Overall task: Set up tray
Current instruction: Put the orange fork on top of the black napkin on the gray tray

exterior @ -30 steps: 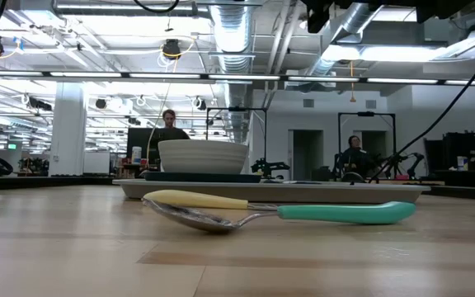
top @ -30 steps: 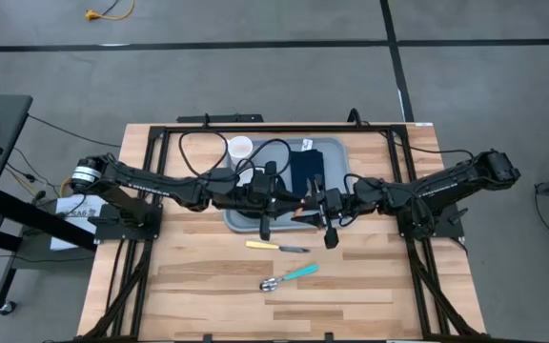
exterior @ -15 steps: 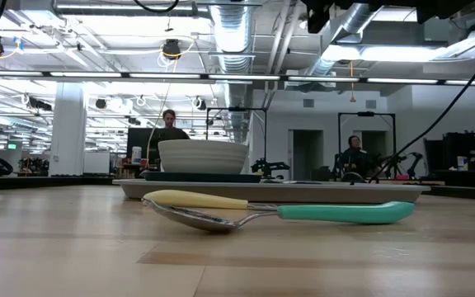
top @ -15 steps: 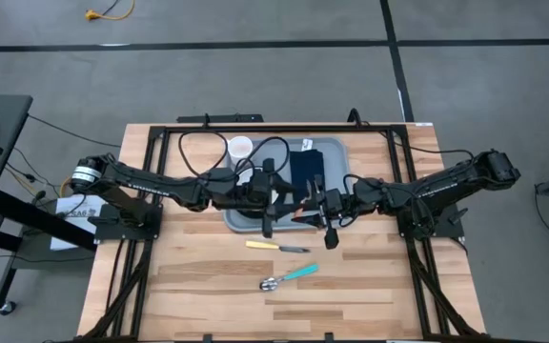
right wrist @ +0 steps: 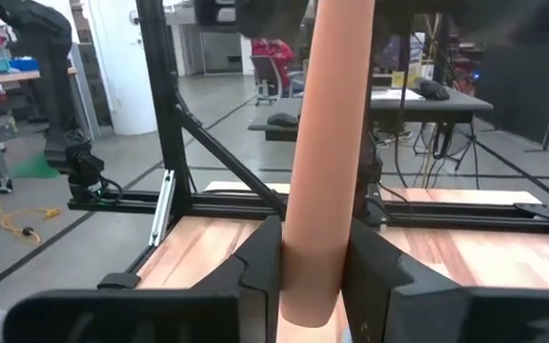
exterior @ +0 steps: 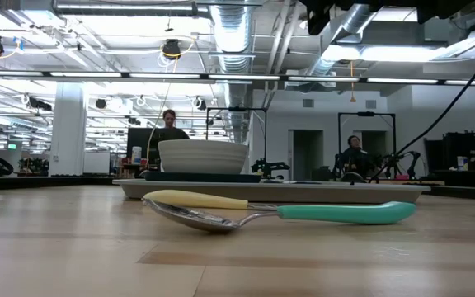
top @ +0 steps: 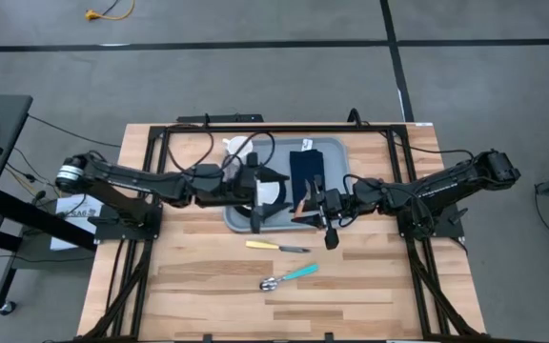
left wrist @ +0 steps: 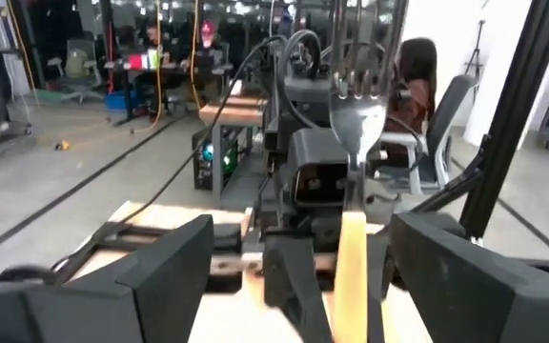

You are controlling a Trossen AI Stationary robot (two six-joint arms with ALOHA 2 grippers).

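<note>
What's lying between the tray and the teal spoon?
A yellow-handled knife, on the wood between tray and spoon; the high view shows it.

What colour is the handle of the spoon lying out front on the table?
Teal, on the spoon; clearest in the low view.

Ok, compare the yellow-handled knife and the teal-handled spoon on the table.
The knife has a yellow handle, the spoon a teal one. The knife lies nearly level across the high view; the spoon lies slanted. The knife is nearer the tray than the spoon. Both lie on the wooden table, outside the tray.
</note>
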